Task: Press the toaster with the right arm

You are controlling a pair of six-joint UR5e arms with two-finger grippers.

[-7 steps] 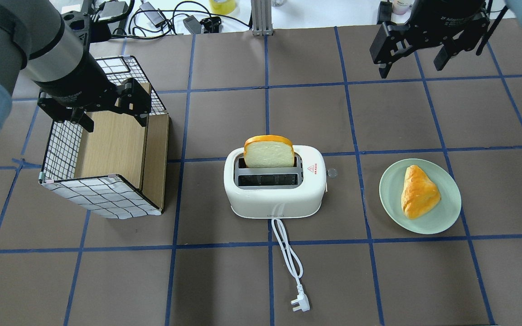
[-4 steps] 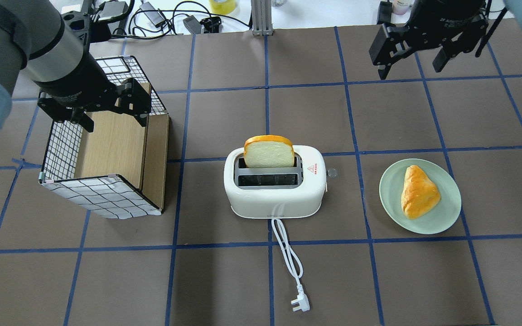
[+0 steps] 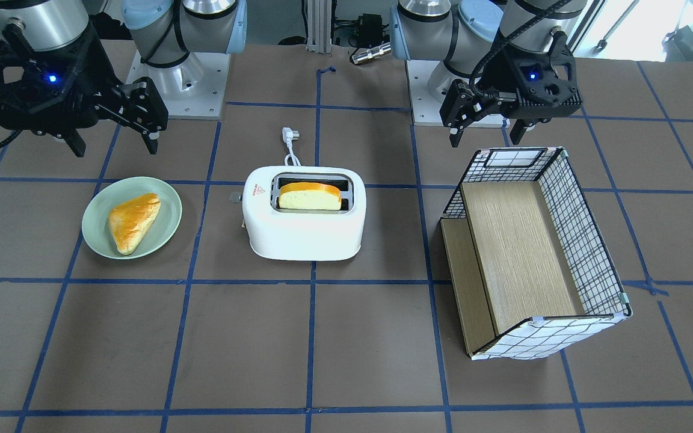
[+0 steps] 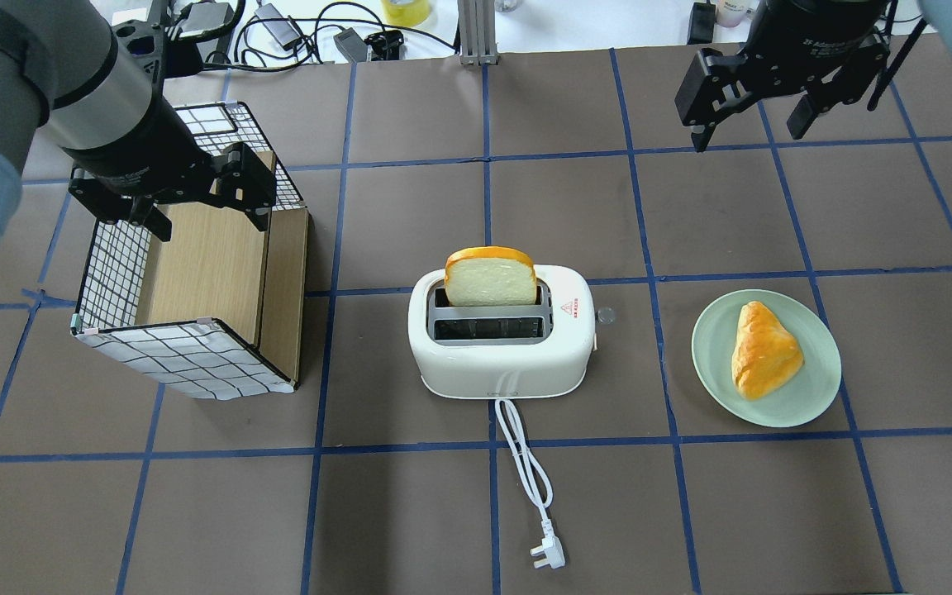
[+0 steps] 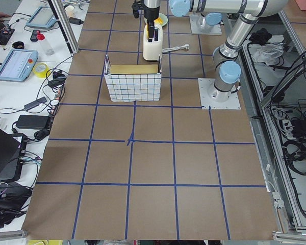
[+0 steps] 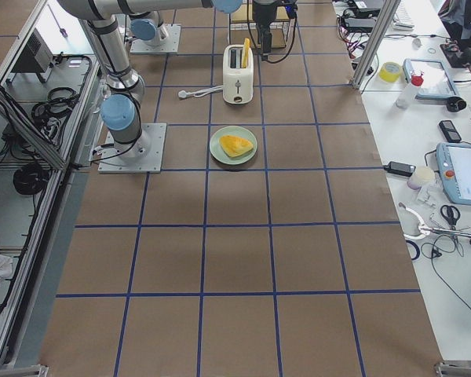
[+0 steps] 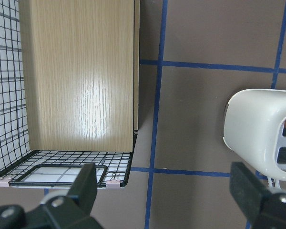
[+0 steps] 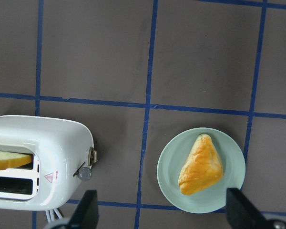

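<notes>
Two arms up, neither touching anything.

- White rounded plastic two-slot toaster stands mid-table on the brown mat with a blue tape grid. It is upright, with the red triangle mark on top at its right end.
- Small grey lever knob sticks out of that same end. It looks raised and nothing is on it.
- White-and-orange bread slice stands in the toaster slot farther from the robot. The nearer slot is dark.
- White cord runs from the toaster's robot-facing side to a white plug, which lies loose on the mat.
- Pale green round plate lies to the toaster's knob side, apart from it, with a golden triangular pastry on it.
- Wire-grid basket with a checked liner and a wooden board sits on the toaster's opposite side, apart from it.
- Black right gripper hangs high off the toaster's knob end and well apart from it. Its fingers are spread with nothing between them. The right wrist view looks down on both toaster and plate.
- Black left gripper hangs over the basket's near end, fingers also spread and empty.

Change against one second ago: in the overhead view the right gripper sits slightly lower and is turned a touch, with the same finger spread. The toaster, bread, plate, basket and left gripper are unmoved.
</notes>
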